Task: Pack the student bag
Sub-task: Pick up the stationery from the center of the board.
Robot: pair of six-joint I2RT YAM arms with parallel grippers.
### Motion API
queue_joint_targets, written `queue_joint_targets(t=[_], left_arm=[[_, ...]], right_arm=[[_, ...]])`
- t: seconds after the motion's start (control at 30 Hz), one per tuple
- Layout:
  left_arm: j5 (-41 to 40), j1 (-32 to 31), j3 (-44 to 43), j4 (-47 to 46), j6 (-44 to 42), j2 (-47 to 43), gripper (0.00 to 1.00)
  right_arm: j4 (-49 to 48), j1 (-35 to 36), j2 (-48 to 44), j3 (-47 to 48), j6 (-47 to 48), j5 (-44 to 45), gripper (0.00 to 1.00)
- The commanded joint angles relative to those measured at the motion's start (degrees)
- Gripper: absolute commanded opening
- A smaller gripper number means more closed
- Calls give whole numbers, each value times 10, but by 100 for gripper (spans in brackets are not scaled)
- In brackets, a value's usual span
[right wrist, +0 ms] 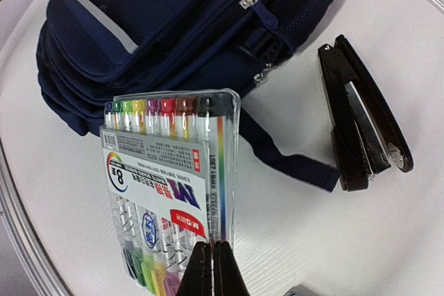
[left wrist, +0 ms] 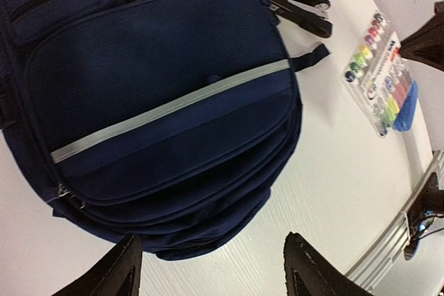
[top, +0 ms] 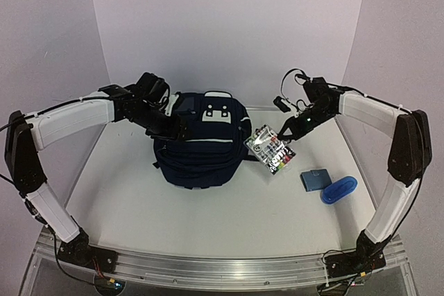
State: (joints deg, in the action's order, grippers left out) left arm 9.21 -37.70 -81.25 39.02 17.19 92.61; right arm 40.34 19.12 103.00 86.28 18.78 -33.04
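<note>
Right gripper [right wrist: 212,258]: fingers pressed together, pinching edge of marker pack [right wrist: 166,192]. Pack tilted, just right of bag [top: 202,149]. Left gripper [left wrist: 211,254]: fingers spread wide, over bag front, holding nothing. Bag lies mid-table [top: 139,199], between both arms. Stapler [right wrist: 361,129] near bag strap.

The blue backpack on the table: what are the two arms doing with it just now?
The right gripper is shut on one edge of a clear pack of colour markers, holding it beside the student bag, outside it. The left gripper is open above the bag's front pocket and grips nothing. A black stapler, a small blue pouch and a blue case lie on the table, not yet packed.
</note>
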Motion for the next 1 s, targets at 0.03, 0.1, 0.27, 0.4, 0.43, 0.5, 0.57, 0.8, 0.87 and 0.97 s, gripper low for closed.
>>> queue_joint_targets(t=[0.03,0.1,0.27,0.4,0.43,0.5,0.57,0.8,0.87,0.97], left_arm=[[99,-21,-53,-58,-8,26,71],[132,-27,-68,-82,5,44,72],[202,-38,-15,-265,127,49,73],[204,-41,10,-370,204,53,73],[206,-42,8,-381,217,57,73],[214,-48,-1,-388,228,69,72],[215,-57,-7,-388,229,75,71],[195,-62,35,-437,251,56,50],[191,-62,54,-460,265,44,29],[171,-63,104,-506,299,15,9]], right_arm=[[-8,7,-35,43,3,-48,0],[-18,7,-36,65,-26,-54,0],[-77,12,-32,113,-132,-87,0],[-113,31,-32,132,-179,-107,0],[-120,37,-32,135,-188,-112,0],[-133,49,-33,139,-208,-117,0],[-145,61,-34,141,-217,-120,0],[-172,88,-30,152,-245,-138,0],[-174,95,-28,151,-244,-138,0],[-175,99,-12,159,-242,-136,3]])
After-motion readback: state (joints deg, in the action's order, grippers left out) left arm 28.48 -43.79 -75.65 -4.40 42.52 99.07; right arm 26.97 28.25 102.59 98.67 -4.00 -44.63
